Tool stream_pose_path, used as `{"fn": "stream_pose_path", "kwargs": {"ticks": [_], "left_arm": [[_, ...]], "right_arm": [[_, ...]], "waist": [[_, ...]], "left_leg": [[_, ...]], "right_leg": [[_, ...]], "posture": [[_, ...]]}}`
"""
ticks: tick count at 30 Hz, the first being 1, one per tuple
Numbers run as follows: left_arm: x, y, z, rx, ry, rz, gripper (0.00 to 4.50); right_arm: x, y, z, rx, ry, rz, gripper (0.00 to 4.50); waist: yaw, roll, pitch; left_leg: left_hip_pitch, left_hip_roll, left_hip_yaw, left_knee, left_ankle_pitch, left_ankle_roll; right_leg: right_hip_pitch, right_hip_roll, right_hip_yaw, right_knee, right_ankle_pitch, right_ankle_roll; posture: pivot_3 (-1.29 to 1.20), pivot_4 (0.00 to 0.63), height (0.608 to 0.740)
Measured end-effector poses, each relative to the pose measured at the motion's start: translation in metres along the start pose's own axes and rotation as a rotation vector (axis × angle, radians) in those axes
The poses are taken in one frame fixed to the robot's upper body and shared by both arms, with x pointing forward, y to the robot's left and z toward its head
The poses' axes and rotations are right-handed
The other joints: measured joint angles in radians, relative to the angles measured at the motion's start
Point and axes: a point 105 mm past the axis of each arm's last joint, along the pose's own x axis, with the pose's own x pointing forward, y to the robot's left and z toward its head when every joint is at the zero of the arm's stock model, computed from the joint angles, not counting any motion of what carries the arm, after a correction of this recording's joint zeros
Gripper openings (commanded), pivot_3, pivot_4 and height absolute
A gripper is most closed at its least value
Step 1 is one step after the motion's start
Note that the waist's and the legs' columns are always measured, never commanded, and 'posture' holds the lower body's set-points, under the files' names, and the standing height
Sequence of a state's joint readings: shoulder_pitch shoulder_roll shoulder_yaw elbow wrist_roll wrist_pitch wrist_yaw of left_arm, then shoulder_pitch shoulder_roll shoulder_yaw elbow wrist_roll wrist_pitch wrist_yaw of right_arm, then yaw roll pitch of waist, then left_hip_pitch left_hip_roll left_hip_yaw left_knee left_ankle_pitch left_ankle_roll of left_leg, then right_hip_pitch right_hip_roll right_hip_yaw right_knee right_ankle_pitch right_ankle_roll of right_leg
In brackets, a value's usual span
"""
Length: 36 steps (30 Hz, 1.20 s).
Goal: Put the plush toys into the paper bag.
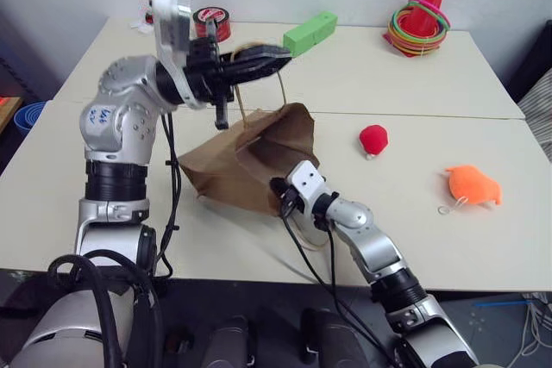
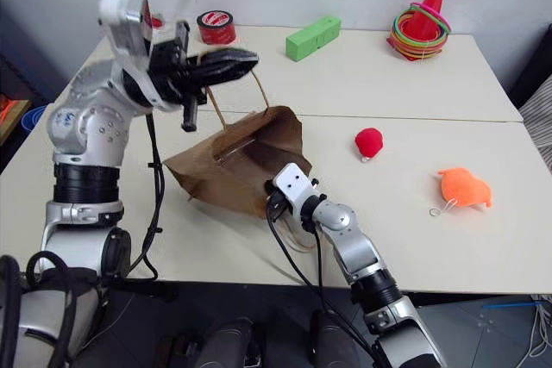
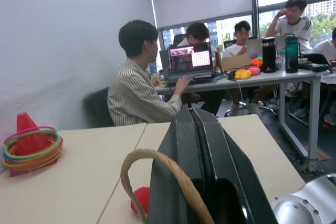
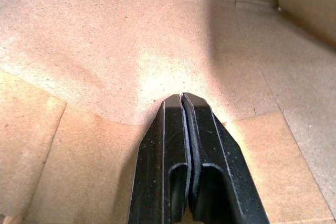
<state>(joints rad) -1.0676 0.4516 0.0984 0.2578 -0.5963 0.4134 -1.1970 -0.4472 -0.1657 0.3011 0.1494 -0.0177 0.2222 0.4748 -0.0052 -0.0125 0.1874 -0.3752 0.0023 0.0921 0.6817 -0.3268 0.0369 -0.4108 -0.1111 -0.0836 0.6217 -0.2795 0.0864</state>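
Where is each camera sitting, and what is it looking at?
Left and right eye views: on the head, looking down at the table; both arms show.
Left wrist view: past the shut left gripper, hooked in the bag's handle, toward people at desks.
Right wrist view: shut right gripper inside the paper bag.
Eye views share the red toy.

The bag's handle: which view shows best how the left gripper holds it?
The right eye view: the left gripper, shut, lifts the handle above the bag. The left wrist view shows the cord looping beside the fingers; the right wrist view shows the bag's inside.
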Motion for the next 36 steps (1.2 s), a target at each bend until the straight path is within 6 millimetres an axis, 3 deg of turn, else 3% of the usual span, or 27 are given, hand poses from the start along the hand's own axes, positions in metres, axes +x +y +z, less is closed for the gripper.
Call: {"fn": "stream_pose_path", "kwargs": {"ticks": [8, 15, 18, 22, 25, 29, 33, 36], "left_arm": [[0.007, -0.006, -0.005, -0.011, 0.002, -0.044, 0.0], [0.006, -0.022, -0.041, -0.027, 0.067, -0.051, 0.0], [0.007, -0.024, -0.039, -0.008, 0.063, -0.049, 0.0], [0.009, -0.025, -0.039, -0.002, 0.056, -0.052, 0.0], [0.009, -0.025, -0.038, 0.004, 0.056, -0.06, 0.0], [0.009, -0.027, -0.04, 0.005, 0.058, -0.087, 0.0], [0.01, -0.026, -0.043, 0.002, 0.061, -0.108, 0.0], [0.01, -0.026, -0.044, 0.009, 0.062, -0.115, 0.0]], "right_arm": [[0.0, 0.001, 0.0, 0.015, 0.012, -0.016, 0.05], [-0.013, 0.003, -0.001, 0.097, -0.035, -0.017, 0.05], [-0.021, 0.007, -0.001, 0.17, -0.066, 0.015, 0.62], [-0.036, 0.012, -0.001, 0.165, -0.072, 0.096, 1.9], [-0.06, 0.011, 0.013, 0.113, -0.124, 0.153, 2.91], [-0.117, 0.001, 0.037, 0.094, -0.243, 0.16, 4.33], [-0.174, -0.019, 0.033, 0.118, -0.256, -0.008, 4.47], [-0.235, -0.046, 0.006, 0.099, -0.152, -0.293, 4.47]], "waist": [[-0.001, 0.0, 0.0], [0.001, 0.0, 0.0], [0.0, 0.0, 0.0], [0.0, 0.0, 0.0], [0.002, 0.0, 0.0], [0.01, 0.0, 0.0], [0.019, -0.001, 0.001], [0.03, -0.001, 0.001]], "left_leg": [[0.0, 0.0, 0.0, 0.0, 0.0, 0.0], [0.0, 0.0, 0.0, -0.001, 0.0, 0.0], [0.0, 0.0, 0.001, -0.001, -0.001, 0.0], [-0.001, 0.0, 0.001, -0.001, -0.001, 0.0], [-0.001, 0.0, 0.001, -0.001, -0.001, 0.0], [-0.002, 0.0, 0.0, -0.001, -0.002, 0.001], [-0.001, 0.0, 0.001, -0.001, -0.002, 0.001], [-0.001, 0.0, 0.001, -0.002, -0.003, 0.003]], "right_leg": [[0.0, 0.0, 0.001, 0.0, 0.0, 0.0], [0.0, 0.0, 0.002, -0.001, 0.0, 0.0], [-0.001, 0.0, 0.002, -0.001, 0.0, 0.0], [-0.002, 0.0, 0.002, -0.001, 0.0, 0.0], [-0.002, 0.0, 0.002, -0.002, 0.0, 0.0], [-0.001, 0.0, 0.0, -0.003, 0.0, 0.001], [0.0, 0.001, 0.0, -0.004, 0.0, 0.001], [0.0, 0.001, 0.001, -0.005, 0.001, 0.002]], "posture": [[0.0, 0.15, 0.74], [0.0, 0.15, 0.74], [0.0, 0.15, 0.74], [0.0, 0.15, 0.74], [0.0, 0.15, 0.74], [0.0, 0.15, 0.74], [0.0, 0.15, 0.74], [0.0, 0.15, 0.74]]}}
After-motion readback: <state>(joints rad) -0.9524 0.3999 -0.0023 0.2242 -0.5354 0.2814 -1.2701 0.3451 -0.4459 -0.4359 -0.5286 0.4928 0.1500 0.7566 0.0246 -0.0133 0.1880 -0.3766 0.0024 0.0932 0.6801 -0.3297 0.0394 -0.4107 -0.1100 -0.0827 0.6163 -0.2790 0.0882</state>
